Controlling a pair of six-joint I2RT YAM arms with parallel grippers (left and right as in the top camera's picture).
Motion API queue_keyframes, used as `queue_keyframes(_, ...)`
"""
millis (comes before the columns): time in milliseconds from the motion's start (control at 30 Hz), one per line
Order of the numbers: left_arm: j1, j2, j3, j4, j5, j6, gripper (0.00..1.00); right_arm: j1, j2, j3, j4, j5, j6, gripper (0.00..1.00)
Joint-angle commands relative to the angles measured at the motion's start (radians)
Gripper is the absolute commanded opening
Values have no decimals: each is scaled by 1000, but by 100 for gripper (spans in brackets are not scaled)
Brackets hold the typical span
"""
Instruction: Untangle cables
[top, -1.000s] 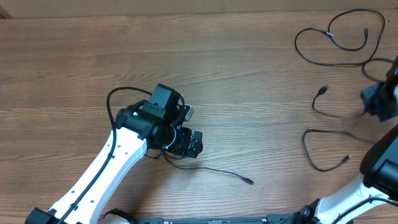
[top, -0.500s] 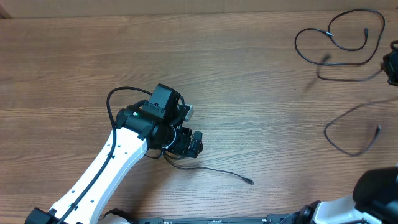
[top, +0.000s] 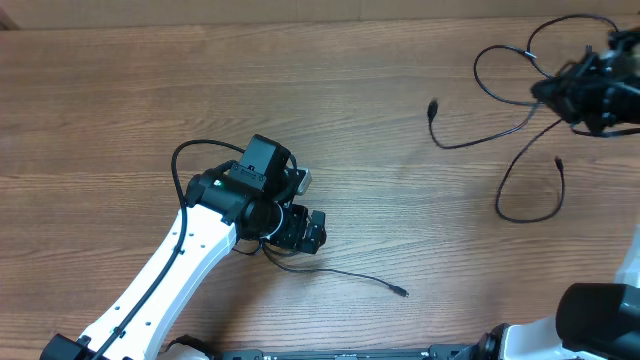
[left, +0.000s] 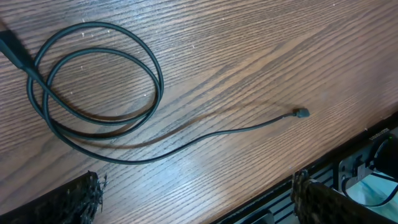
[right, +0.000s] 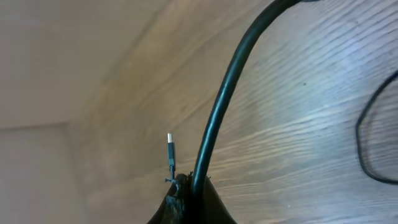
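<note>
My right gripper (top: 562, 88) is at the far right of the table, shut on thin black cables. In the right wrist view its fingers (right: 189, 190) pinch a black cord (right: 217, 112), with a small plug (right: 170, 151) sticking up beside it. Cords trail from it in the overhead view: one ends in a plug (top: 433, 105), another loops down (top: 520, 215); a separate cable lies looped at the back (top: 490, 85). My left gripper (top: 300, 228) is open near the front, over another cable (top: 340, 272). In the left wrist view that cable lies in a coil (left: 93, 81) with a tail ending in a plug (left: 301, 113), beyond my open fingers (left: 193, 199).
The wooden table's front edge (left: 348, 146) lies close to the left gripper. A thicker black arm cable (top: 185, 155) arcs beside the left wrist. The right arm's base (top: 600, 320) is at the front right corner.
My right gripper has moved toward the far edge and to the left, dragging the held cables with it, so their loops and plugs have shifted left. The left arm has not moved.
</note>
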Motion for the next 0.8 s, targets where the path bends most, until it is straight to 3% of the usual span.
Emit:
queue_keyframes(0, -6, -17, 19, 3, -7, -3, 100, 64, -10, 5, -14, 170, -34, 4)
queue_keyframes(300, -6, -17, 19, 3, -7, -3, 99, 197, -10, 5, -21, 386, -34, 4)
queue_keyframes(667, -6, -17, 19, 3, -7, -3, 100, 323, -6, 5, -116, 381, -35, 4)
queue_keyframes(767, -6, -17, 19, 3, -7, -3, 100, 371, -6, 5, -136, 333, -121, 4)
